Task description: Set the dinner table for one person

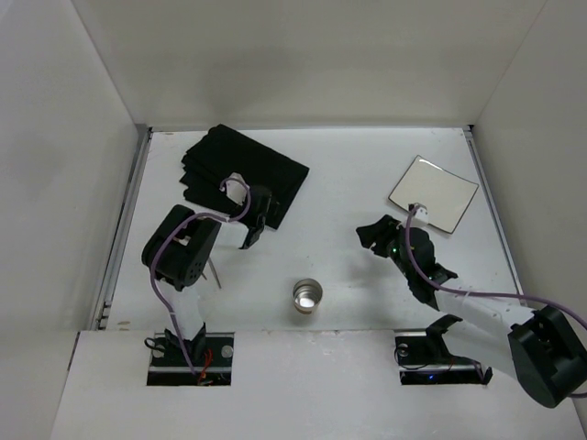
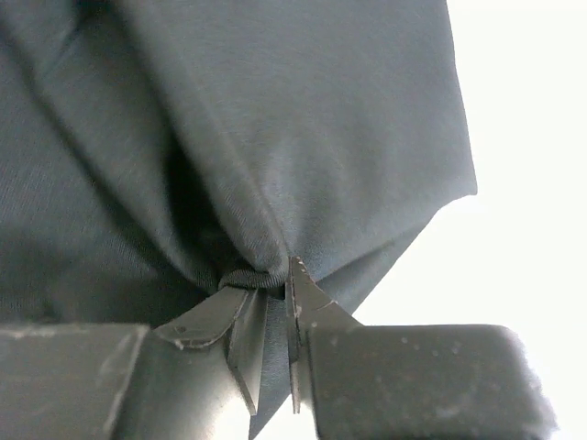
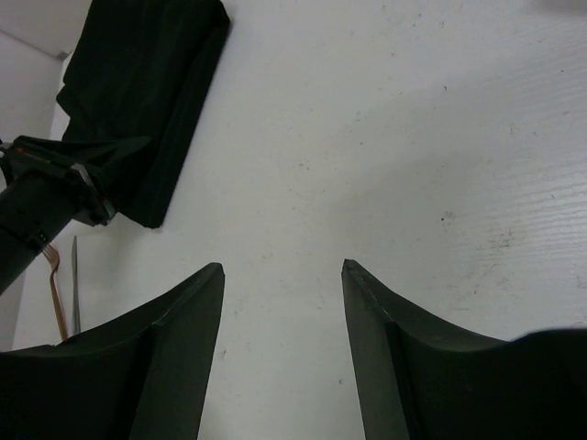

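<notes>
left pincer point(image 2: 272, 291) is clamped on a bunched fold of the black cloth mat point(image 2: 275, 137) at far left of the worktop point(image 1: 348, 183), probably to drag it nearer; right pincer point(image 3: 281, 268) gapes wide, empty.

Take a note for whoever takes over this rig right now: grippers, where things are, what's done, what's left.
Left gripper: shut on a fold of the black cloth mat, which lies folded at the dinner table's far left.
Right gripper: open, empty, over bare tabletop.
Square plate far right; metal cup near middle front.
Done: nothing laid out yet.
Left: probably spread the mat, then set plate and cup.
</notes>
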### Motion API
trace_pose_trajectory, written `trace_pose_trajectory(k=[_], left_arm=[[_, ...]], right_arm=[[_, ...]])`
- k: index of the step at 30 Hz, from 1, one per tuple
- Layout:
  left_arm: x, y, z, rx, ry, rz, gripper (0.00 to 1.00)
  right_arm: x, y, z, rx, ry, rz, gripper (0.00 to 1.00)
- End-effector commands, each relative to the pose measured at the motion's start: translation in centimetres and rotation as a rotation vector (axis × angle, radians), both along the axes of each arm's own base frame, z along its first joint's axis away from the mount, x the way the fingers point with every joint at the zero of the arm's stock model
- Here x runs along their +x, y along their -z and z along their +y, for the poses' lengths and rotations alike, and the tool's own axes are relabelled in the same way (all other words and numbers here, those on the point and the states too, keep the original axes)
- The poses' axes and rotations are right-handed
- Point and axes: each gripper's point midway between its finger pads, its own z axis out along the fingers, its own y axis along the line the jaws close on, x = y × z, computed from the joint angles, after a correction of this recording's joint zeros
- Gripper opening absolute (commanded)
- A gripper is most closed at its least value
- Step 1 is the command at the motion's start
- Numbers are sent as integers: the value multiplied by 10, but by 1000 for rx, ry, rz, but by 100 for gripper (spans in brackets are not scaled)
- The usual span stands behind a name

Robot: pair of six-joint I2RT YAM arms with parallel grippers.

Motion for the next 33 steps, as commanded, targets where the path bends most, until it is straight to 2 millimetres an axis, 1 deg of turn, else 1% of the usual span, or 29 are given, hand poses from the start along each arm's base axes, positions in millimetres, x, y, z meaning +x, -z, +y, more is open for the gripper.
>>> trace_pose_trajectory(k=[1,2,5,7,9,12,13,15,16,17,18,19,20,21,22,23,24,25,26,30,31,33], left_arm=[[-30,7,-25,-50,129,26,9],[-37,6,-24,-57,139,26,9],[-64,4,-17,-55,189,27,9],[-79,4,-15,-43,226,33,9],[-94,4,-14,-33,274,39,9],[-111,-4,2,2,300,29,14],[-114,-8,9,18,292,26,18],[-117,-24,29,68,270,-1,38],[-119,-32,35,90,267,-16,47],[-120,-46,40,110,266,-46,57],[-121,-56,44,123,262,-64,62],[-123,-69,47,135,260,-90,65],[-125,-81,51,145,255,-113,66],[-128,-88,57,152,234,-129,66],[-129,-91,62,152,207,-143,66],[-131,-91,73,160,164,-146,65],[-134,-86,82,166,126,-137,65],[-134,-83,88,161,102,-128,64],[-136,-75,94,155,82,-105,62],[-133,-55,104,122,38,-41,42],[-132,-50,107,109,17,-28,39],[-128,-44,107,83,-3,-16,37]], right_arm=[[10,-23,1,26,13,-69,62],[11,-20,0,24,17,-60,63],[13,-16,3,12,8,-47,69],[17,-14,3,5,18,-42,70],[19,-13,12,0,-4,-30,68],[15,-16,36,-6,-69,-21,63],[15,-19,44,-7,-89,-20,57],[15,-26,63,-19,-133,-17,43],[16,-29,72,-41,-159,-15,39],[18,-31,80,-66,-178,-12,39],[22,-32,86,-93,-190,-3,39],[27,-33,93,-114,-201,6,41],[35,-33,98,-129,-205,13,44],[44,-29,104,-148,-209,27,51],[52,-25,109,-161,-208,42,61],[61,-19,112,-173,-198,64,70],[71,-12,111,-182,-179,87,73],[78,-5,113,-183,-169,113,74],[85,3,116,-182,-160,140,74],[106,26,125,-170,-120,212,69],[110,30,126,-164,-110,227,68],[116,34,129,-151,-95,247,64]])
